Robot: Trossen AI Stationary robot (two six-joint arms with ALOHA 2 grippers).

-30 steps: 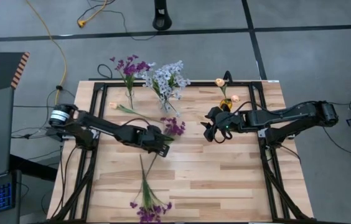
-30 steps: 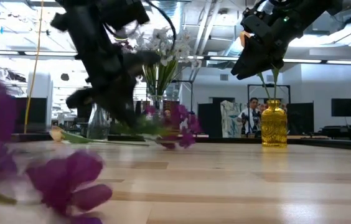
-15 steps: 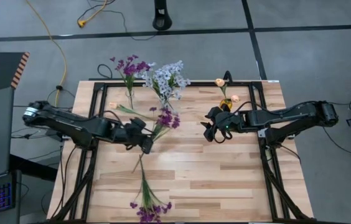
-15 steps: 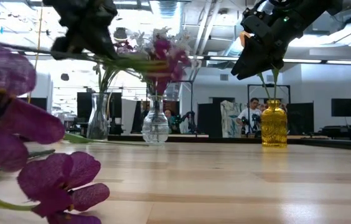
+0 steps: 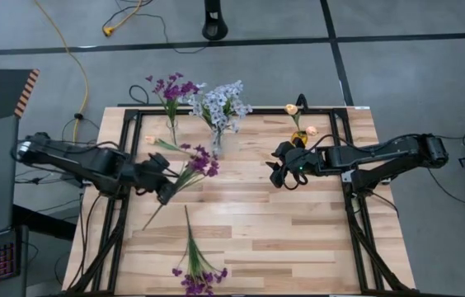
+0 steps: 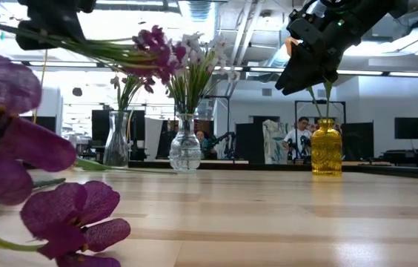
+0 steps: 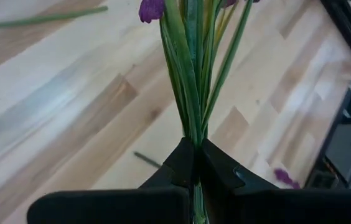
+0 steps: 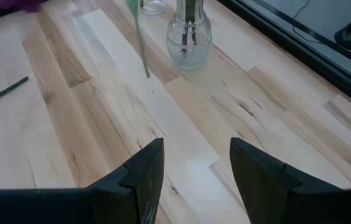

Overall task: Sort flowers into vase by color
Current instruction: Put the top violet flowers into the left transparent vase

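Left gripper [image 5: 165,189] clamped on purple sprig [image 5: 190,168] above table; right gripper [image 5: 275,175] open, idle.

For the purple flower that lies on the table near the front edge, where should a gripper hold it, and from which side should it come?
Probably on the bare green stem of the lying purple flower, above the blossoms, coming straight down from above. The stem lies flat on the table, thin and clear of other things; the blossoms at the front edge are bushy and soft.
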